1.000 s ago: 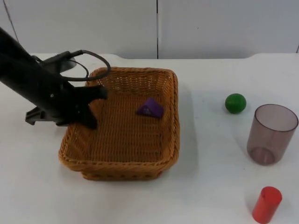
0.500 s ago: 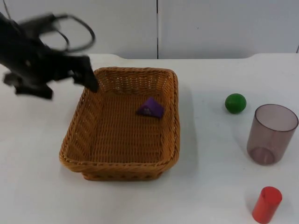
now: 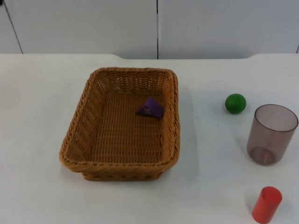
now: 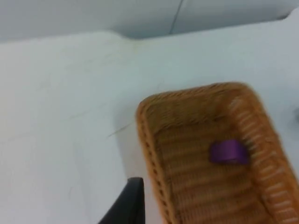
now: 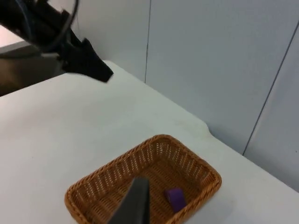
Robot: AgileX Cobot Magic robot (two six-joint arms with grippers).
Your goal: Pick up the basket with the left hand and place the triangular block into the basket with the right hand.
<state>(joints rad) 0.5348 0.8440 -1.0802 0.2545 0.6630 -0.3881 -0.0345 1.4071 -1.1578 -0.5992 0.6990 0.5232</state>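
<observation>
The woven wicker basket (image 3: pixel 122 165) rests on the white table, left of centre. The purple triangular block (image 3: pixel 150 108) lies inside it, near its far right wall. No gripper is on the basket. In the right wrist view my left gripper (image 5: pixel 91 63) hangs high above the table, away from the basket (image 5: pixel 117 184), open and holding nothing. The left wrist view looks down on the basket (image 4: pixel 154 154) and the block (image 4: pixel 228 151), past one black fingertip (image 4: pixel 131 200). My right gripper is raised far back from the basket, one fingertip (image 5: pixel 136 198) showing, open with nothing in it.
On the right of the table a green ball (image 3: pixel 235 103) lies near a translucent brown cup (image 3: pixel 271 133). A red cylinder (image 3: pixel 266 204) stands by the front edge. The grey partition wall (image 3: pixel 154 25) closes the far side.
My left gripper let go of the basket's left rim and rose away to the upper left, out of the top view. Basket and block stayed where they were.
</observation>
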